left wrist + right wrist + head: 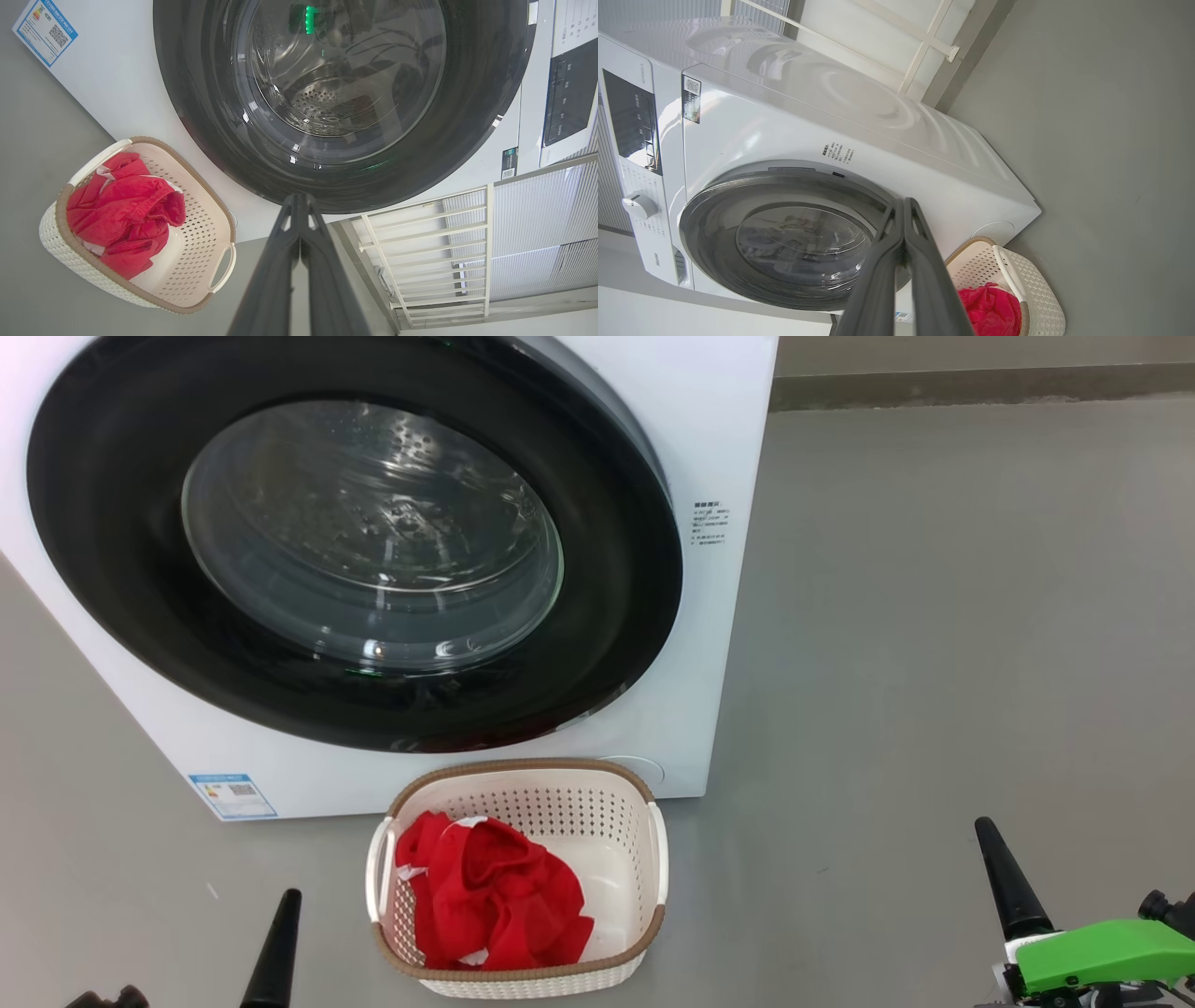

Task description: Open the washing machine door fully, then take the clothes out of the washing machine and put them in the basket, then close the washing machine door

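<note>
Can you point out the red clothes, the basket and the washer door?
clothes [490, 896], head view, middle of the bundle.
basket [523, 766], head view, brown back rim.
washer door [373, 532], head view, glass centre.

Head view: washing machine door [355, 709] cut by top edge at 12 o'clock; blue label [232, 795] print too small to read. Clothes [490, 896] hide basket [560, 807] floor's 9 o'clock side. Right wrist view: basket cut by bottom edge at 5 o'clock, and right gripper [903, 201] hides door's 3 o'clock rim.

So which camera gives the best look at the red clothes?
Left wrist view: the clothes lie whole and largest in the basket. Head view shows them whole too, smaller. Right wrist view catches part, at its bottom edge.
</note>
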Robot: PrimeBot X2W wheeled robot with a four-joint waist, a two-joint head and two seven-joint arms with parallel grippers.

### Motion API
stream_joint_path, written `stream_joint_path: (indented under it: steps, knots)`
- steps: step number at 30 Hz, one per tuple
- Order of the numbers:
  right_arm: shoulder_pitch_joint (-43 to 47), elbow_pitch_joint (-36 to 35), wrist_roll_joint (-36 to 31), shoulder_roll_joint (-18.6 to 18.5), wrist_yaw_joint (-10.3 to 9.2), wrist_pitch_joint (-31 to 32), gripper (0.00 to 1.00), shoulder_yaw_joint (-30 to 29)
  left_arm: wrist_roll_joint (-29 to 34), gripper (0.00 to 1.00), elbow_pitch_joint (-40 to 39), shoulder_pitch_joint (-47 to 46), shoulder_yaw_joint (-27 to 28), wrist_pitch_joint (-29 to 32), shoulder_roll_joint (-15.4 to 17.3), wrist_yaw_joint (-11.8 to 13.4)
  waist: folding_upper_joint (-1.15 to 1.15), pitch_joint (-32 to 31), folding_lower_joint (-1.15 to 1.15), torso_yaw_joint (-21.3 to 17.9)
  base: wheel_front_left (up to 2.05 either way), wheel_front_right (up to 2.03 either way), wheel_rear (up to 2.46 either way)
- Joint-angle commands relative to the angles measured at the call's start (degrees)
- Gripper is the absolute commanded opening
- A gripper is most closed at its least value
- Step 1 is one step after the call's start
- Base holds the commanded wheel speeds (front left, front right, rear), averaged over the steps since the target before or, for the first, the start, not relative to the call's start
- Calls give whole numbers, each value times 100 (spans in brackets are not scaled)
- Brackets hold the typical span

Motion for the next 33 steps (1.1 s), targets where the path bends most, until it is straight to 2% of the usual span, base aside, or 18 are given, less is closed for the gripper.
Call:
stream_joint_path:
  steps: [1,33]
  knots:
    - [-296,-134,151,-101,-4,49,0,63,-147,0,-122,-299,184,54,41,-30,0,-1,-1,-2,0,0,0]
    - [-670,-114,1924,-122,-5,567,0,-53,-1946,0,-122,-562,327,544,-83,-40,0,-16,-1,-45,0,0,0]
